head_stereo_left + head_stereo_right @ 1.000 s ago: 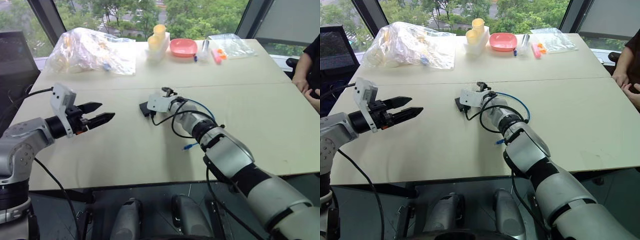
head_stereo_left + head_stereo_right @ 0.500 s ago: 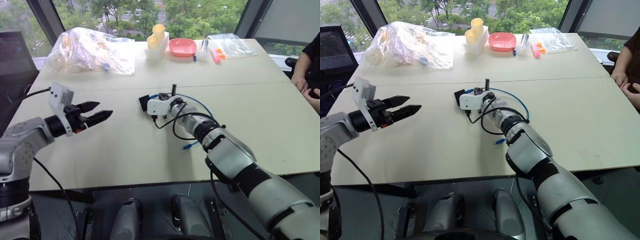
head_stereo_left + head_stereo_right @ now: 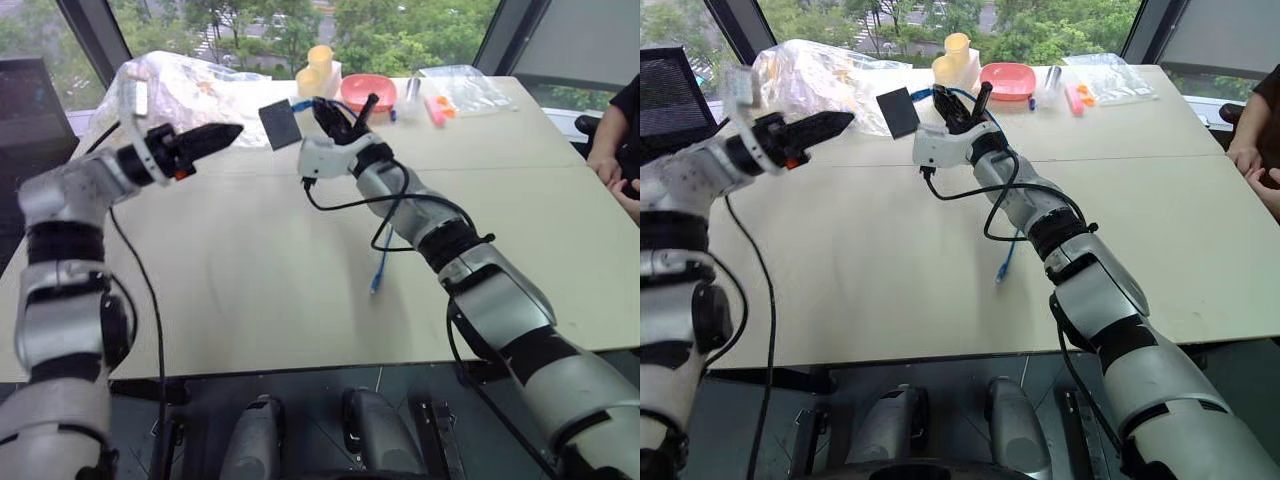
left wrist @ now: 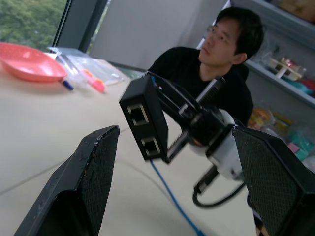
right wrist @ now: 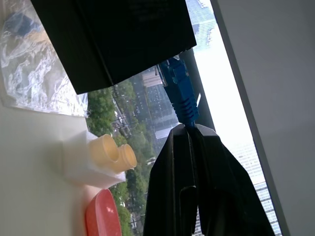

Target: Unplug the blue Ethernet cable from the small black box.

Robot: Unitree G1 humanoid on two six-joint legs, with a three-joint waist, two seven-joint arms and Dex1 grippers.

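The small black box [image 3: 280, 123] is held aloft above the table [image 3: 250, 290], hung from the blue Ethernet cable [image 5: 178, 88], whose plug is seated in the box and pinched just behind its boot by the closed right gripper [image 5: 189, 129]. The cable's free end [image 3: 377, 275] is trailed down to the tabletop. The left gripper [image 3: 215, 135] is raised beside the box, fingers [image 4: 83, 182] spread wide, nothing grasped

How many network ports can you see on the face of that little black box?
2, stacked one above the other on the face of the small black box turned toward the left gripper: one nearer the top edge, one nearer the bottom. Other sides are hidden, so more may exist.
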